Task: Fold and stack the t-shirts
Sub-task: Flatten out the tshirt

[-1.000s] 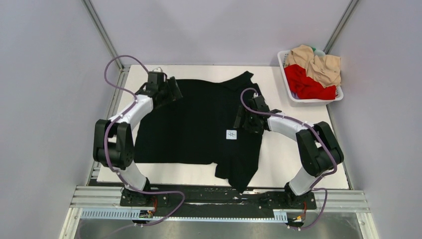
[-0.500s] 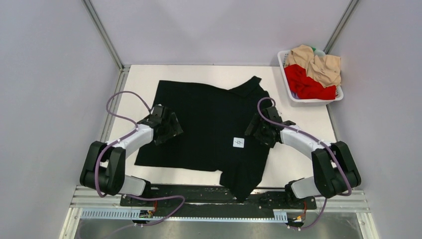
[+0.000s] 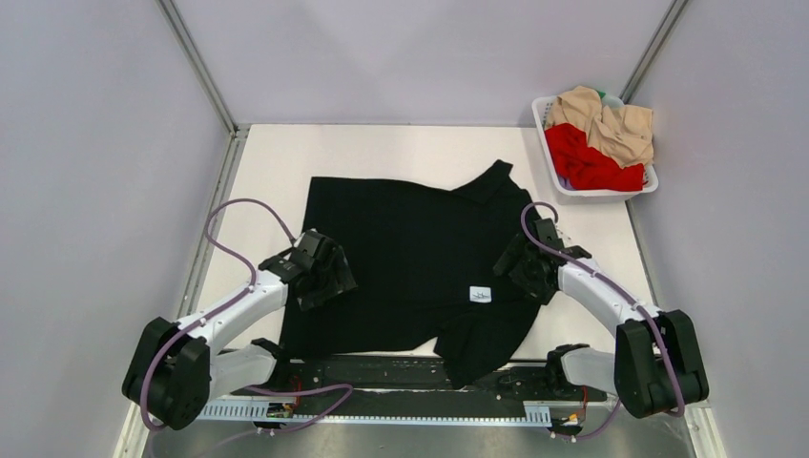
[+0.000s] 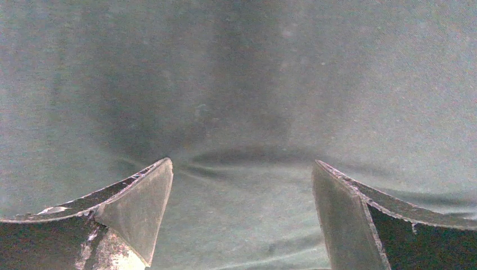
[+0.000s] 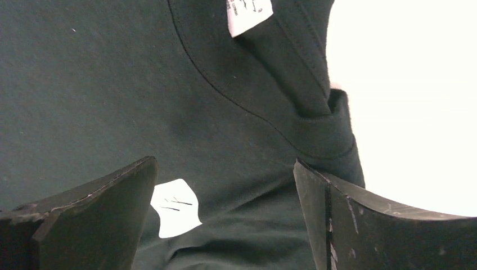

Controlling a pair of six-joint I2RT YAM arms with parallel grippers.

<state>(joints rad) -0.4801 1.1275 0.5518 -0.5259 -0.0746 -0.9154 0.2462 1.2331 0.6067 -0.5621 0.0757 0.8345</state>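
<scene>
The large black t-shirt lies spread on the white table, its near right part bunched and hanging over the front edge. Its white square tag faces up. My left gripper sits low on the shirt's left edge; in the left wrist view the gripper is open with wrinkled cloth between the fingers. My right gripper sits low on the shirt's right side, just right of the tag. It is open over the cloth, with the tag by its left finger. Red and beige shirts lie in the basket.
The white plastic basket stands at the table's far right corner. Bare white table shows beyond and left of the shirt. A white neck label shows in the right wrist view. Grey walls enclose the table.
Both arms have drawn back toward the near edge, and the black shirt has slid with them. The tag has moved nearer and to the right.
</scene>
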